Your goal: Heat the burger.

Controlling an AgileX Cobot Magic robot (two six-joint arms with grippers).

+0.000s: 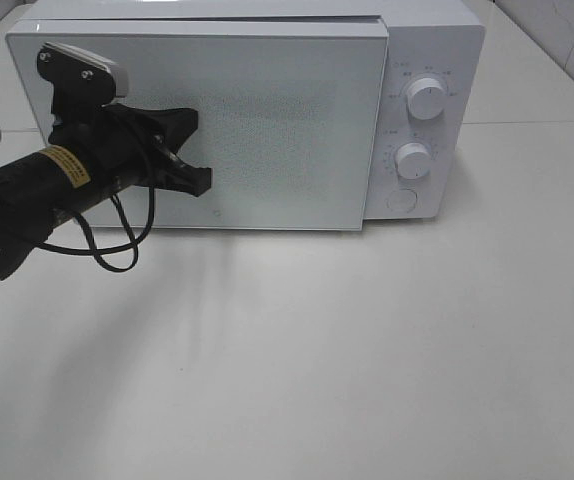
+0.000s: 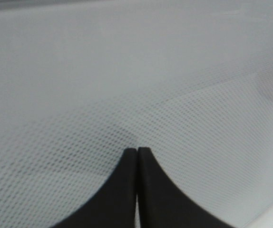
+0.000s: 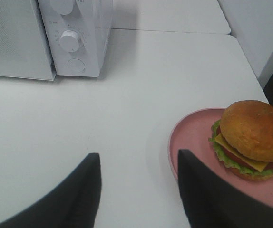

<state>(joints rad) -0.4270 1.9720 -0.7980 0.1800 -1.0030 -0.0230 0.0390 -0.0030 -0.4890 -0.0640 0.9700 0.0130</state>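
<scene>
One burger (image 3: 253, 137) on a pink plate (image 3: 189, 142), just beside the spread-wide right hand (image 3: 139, 190) — soft, light, likely to shift apart; better lifted by the plate rim. Left hand (image 2: 137, 190) pinched closed, empty, at the microwave door (image 1: 267, 130).

Microwave (image 1: 247, 120) at the desk's (image 1: 367, 350) back, my left tool (image 1: 195, 152) against its door (image 1: 267, 130), burger (image 3: 253, 137) on plate (image 3: 193, 137) beside my right tool (image 3: 139, 190).
</scene>
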